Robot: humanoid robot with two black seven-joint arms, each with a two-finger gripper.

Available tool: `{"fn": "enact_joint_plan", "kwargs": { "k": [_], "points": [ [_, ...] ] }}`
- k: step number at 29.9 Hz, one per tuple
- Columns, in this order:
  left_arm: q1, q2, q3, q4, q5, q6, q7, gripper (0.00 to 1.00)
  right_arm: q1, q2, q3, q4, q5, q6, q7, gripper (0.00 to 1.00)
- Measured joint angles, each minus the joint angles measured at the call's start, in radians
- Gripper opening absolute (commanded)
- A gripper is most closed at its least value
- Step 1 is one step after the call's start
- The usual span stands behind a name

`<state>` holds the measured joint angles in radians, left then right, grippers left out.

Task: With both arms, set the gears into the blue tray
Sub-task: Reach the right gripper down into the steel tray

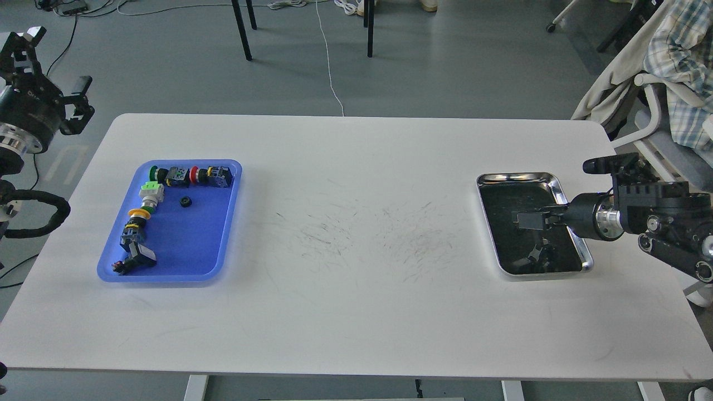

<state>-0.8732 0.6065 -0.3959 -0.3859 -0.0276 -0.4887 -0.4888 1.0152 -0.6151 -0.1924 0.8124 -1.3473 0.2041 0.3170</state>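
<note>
One gear [186, 201] is all you can count on so far: it lies loose on the open floor of the blue tray [220, 245], at about nine o'clock on the table [356, 312], ringed on its far and left sides by push-button switches [146, 214]. Any drop made near it could knock it about or send it under those switches, so release low and toward the tray's bare near-right part.

Your bigger risk sits at three o'clock. The right gripper [526, 219] reaches over the steel tray [490, 223], and black jaws over a black lining leave you blind; whether they are spread, pressed together or pinching a gear cannot be told. Dark shapes near the tray's near end may be gears or reflections. Close on a guess and you may grab nothing, or scrape the lining and flick a tiny gear over the low rim.

Two trays stand well apart, so a weak pinch could shed a gear mid-table.

Farthest out, at ten o'clock, the left gripper [47, 72] hangs off the table with jaws spread, holding nothing.
</note>
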Motion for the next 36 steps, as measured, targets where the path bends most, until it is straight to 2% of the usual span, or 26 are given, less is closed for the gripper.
{"fn": "enact_joint_plan", "kwargs": {
  "k": [5,12,36],
  "points": [
    [0.000,0.000,0.000,0.002,0.000,0.000,0.000,0.99,0.015,0.014,-0.028,-0.004,-0.007,0.003,0.005,0.74],
    [0.001,-0.002,0.000,0.002,0.000,0.000,0.000,0.99,0.028,0.015,-0.074,-0.010,-0.010,0.006,0.032,0.70],
    [0.002,-0.001,0.000,0.002,0.000,0.000,0.000,0.99,0.053,0.080,-0.113,-0.056,-0.009,0.034,0.041,0.70]
  ]
}}
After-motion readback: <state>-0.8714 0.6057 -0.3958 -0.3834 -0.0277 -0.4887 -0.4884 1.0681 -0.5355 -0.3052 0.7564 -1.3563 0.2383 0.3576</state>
